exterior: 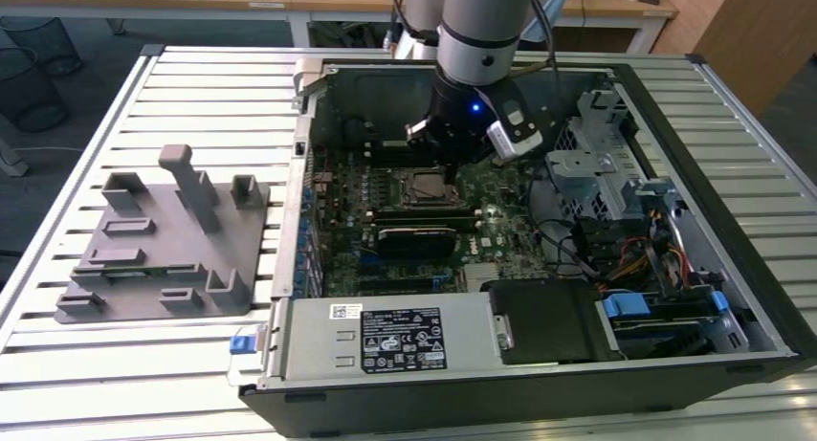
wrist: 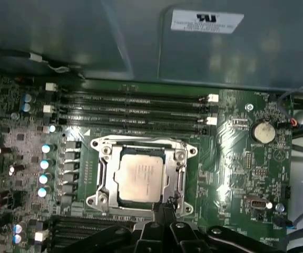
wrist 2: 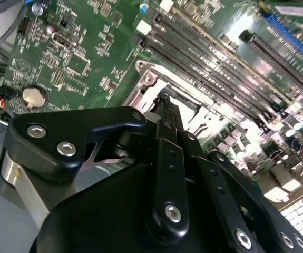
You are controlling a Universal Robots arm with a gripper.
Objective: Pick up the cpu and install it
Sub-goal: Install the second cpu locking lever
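Sitting at exterior view's left: grey holder tray point(exterior: 160, 245) on slatted table point(exterior: 77, 355), well apart from gripper point(exterior: 441, 164). Gripper hanging inside open computer case point(exterior: 715, 297), low over motherboard point(wrist: 235, 158). Cpu point(wrist: 140, 179) lying flat in socket frame point(wrist: 101, 176), silvery top showing, just beyond fingertips point(wrist: 164, 211). Fingers appearing drawn close together, gripping nothing. Memory slots point(wrist: 135, 105) running beyond socket, farther from fingers.

You saw the cpu point(wrist: 140, 178), 1 silvery square chip, lying flat and seated within the metal-framed motherboard socket point(wrist: 103, 149).
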